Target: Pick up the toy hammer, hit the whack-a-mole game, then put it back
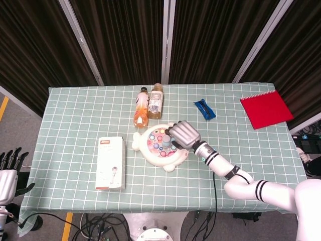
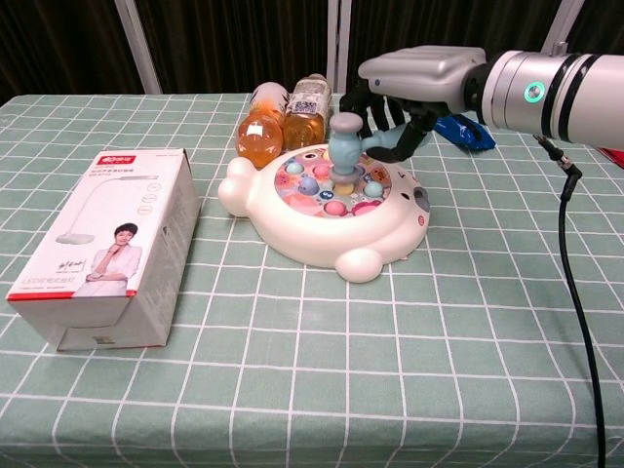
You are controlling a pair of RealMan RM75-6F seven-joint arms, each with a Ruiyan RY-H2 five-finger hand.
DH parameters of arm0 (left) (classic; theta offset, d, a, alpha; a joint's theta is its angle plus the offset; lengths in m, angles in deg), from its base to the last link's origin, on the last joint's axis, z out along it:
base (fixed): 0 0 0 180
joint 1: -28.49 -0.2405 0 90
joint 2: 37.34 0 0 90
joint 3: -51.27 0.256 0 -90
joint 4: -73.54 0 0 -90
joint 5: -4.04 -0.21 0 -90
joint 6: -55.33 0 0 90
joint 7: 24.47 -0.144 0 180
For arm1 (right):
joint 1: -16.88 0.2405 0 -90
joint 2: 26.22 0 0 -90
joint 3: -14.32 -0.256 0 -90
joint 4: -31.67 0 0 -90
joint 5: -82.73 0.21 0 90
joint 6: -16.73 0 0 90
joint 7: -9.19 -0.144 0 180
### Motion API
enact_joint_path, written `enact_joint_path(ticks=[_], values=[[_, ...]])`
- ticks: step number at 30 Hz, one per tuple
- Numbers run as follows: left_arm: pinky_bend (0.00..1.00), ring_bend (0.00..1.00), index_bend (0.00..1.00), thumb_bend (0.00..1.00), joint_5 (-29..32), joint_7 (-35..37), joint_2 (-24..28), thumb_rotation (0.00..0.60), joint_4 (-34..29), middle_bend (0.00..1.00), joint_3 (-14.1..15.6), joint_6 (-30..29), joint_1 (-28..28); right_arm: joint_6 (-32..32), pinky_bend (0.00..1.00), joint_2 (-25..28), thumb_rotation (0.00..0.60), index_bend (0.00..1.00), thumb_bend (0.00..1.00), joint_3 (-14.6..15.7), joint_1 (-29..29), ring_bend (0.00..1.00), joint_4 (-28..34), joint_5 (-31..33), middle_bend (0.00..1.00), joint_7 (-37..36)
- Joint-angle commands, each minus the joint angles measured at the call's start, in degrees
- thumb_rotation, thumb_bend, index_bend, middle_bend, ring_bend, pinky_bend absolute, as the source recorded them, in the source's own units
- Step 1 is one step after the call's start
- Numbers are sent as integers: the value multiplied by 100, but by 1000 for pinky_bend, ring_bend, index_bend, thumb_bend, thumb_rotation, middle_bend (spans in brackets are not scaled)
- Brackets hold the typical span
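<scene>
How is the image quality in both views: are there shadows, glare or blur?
Head view: even light, sharp, soft shadow beside the white box. Chest view: close and sharp, a glare highlight on the right hand; the toy hammer shows no motion blur, and straight table lines bend slightly near the edges.
</scene>
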State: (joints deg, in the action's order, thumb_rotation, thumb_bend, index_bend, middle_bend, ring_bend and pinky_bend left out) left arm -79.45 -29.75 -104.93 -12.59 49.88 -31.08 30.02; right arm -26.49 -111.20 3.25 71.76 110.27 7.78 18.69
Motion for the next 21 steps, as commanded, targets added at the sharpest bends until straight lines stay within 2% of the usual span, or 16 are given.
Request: enact_joint_path(ticks=[1, 15, 21], values=[[0, 0, 142, 0, -25, 8, 3, 600, 0, 34, 1, -14, 0, -23, 614, 97, 600, 675, 468, -82, 33, 465, 127, 21, 562, -13], [0, 0, 142, 0, -32, 58, -26, 600, 39, 34, 12, -55, -52, 397, 614, -509, 600, 675, 468, -55, 551, 465, -318, 537, 561, 790], [0, 0, 141, 0, -40, 82, -21, 600, 65, 34, -4, -61, -50, -13, 614, -179, 600, 675, 468, -158, 352, 465, 56, 509, 560, 608]])
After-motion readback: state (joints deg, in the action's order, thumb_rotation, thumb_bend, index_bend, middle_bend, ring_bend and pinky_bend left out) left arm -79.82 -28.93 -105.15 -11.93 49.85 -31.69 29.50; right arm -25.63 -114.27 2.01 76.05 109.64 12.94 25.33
